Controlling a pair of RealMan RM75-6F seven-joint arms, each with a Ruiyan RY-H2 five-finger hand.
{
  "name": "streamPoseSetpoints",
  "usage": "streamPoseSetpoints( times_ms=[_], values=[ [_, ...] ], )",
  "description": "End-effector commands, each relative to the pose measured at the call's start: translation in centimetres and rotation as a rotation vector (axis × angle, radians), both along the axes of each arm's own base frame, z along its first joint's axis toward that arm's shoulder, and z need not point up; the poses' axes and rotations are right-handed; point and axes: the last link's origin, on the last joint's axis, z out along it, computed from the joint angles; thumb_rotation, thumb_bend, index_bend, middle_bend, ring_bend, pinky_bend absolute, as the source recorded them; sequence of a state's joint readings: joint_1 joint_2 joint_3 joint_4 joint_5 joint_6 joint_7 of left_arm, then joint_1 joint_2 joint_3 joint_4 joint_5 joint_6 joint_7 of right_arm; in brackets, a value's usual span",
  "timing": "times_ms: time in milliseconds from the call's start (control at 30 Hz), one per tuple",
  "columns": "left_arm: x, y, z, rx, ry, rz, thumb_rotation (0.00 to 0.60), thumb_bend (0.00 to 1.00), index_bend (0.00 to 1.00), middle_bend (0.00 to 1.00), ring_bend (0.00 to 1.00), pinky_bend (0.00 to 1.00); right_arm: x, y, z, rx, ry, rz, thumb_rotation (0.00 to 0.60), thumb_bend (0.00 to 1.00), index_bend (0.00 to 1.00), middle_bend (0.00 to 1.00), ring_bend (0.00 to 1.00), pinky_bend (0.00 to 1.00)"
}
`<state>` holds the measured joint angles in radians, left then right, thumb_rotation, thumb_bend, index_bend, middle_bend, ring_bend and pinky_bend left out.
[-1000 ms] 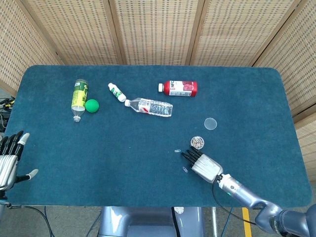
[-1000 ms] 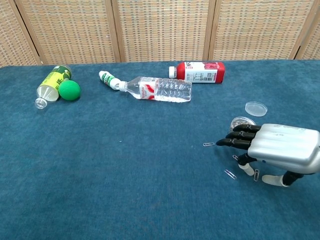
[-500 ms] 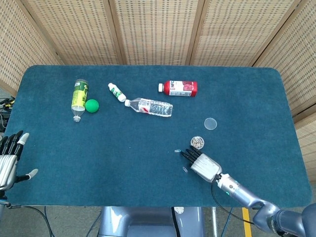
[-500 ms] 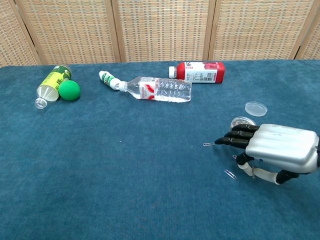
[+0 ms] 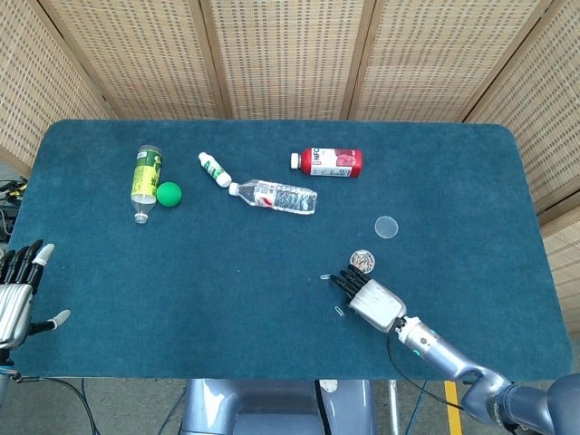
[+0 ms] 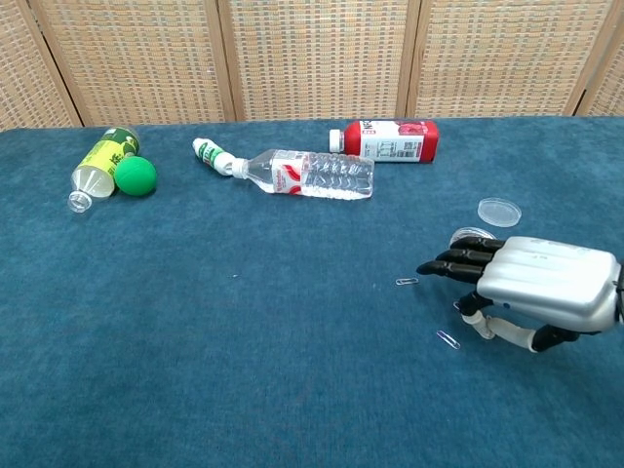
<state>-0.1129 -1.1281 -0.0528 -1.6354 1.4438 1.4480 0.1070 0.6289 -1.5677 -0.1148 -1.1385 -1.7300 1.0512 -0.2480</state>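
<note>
Silver wire paperclip [image 6: 407, 282] flat on blue cloth, just ahead of right hand [image 6: 531, 286] fingertips [image 6: 429, 267]; thumb and index finger pinched together on another paperclip. Left hand [image 5: 16, 292] far off, spread.

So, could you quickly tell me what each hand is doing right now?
Left hand: open, holding nothing, at the table edge.
Right hand: pinching a paper clip, low over the paper clips.
</note>
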Motion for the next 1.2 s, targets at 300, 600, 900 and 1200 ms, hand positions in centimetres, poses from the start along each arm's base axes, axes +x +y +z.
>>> streamPoseSetpoints(
  times_ms=[300,600,900,1200],
  values=[
    [0.1,-0.1,-0.1,-0.003,0.004,-0.004,0.600,0.00,0.00,0.00,0.00,0.00,-0.5,0.1,1.9,-0.042,-0.073,0.002,0.600,0.59,0.63,0.00,0.00,0.04],
    [0.2,-0.1,-0.1,-0.001,0.001,-0.005,0.600,0.00,0.00,0.00,0.00,0.00,1.8,-2.5,4.7,-0.138,-0.169,-0.017,0.600,0.59,0.63,0.00,0.00,0.04],
    [0.1,-0.1,0.1,0.001,-0.004,-0.003,0.600,0.00,0.00,0.00,0.00,0.00,3.3,-5.8,3.7,-0.183,-0.135,-0.097,0.600,0.59,0.63,0.00,0.00,0.04],
    [-0.1,0.2,0.2,-0.001,-0.009,0.007,0.600,0.00,0.00,0.00,0.00,0.00,3.2,-6.8,2.4,-0.204,-0.100,-0.132,0.600,0.59,0.63,0.00,0.00,0.04]
  ],
)
